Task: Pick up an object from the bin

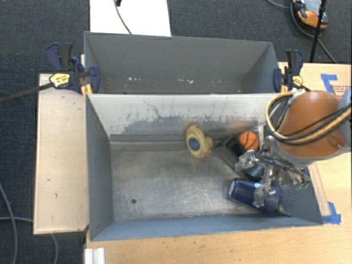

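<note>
Though the gripper's [268, 185] state is unclear, I count one blue cylinder [242, 192], one orange ball [249, 140], one yellow wheel [197, 142].

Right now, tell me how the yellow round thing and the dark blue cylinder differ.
The yellow round thing has a blue centre; the dark blue cylinder is dark all over. The yellow one lies by the back wall, clear of the gripper; the blue one lies at the right, under it. Both rest on the bin floor.
</note>
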### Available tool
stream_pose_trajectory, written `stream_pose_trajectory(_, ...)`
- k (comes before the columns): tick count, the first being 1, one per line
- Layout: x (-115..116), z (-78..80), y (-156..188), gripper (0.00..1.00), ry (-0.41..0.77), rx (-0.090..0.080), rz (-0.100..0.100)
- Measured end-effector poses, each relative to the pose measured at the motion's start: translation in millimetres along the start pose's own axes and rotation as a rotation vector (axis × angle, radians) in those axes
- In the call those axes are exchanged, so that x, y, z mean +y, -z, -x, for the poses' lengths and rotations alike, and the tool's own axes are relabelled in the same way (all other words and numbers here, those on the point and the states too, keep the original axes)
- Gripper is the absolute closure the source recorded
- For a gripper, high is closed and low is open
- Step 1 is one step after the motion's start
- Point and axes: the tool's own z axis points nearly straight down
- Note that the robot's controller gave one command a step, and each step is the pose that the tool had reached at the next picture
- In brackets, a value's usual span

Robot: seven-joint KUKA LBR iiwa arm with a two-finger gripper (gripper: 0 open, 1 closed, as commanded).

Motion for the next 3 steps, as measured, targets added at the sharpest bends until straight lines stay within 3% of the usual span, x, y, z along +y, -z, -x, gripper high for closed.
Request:
stream_pose_trajectory(1,-17.6,-22.2,-46.4,1.00,-0.157,0.016,0.015)
stream_pose_trajectory(2,-17.6,-22.1,-46.5,1.00,-0.157,0.016,0.015)
stream_pose_trajectory(3,1.6,-18.0,80.0,1.00,-0.075,0.001,0.000)
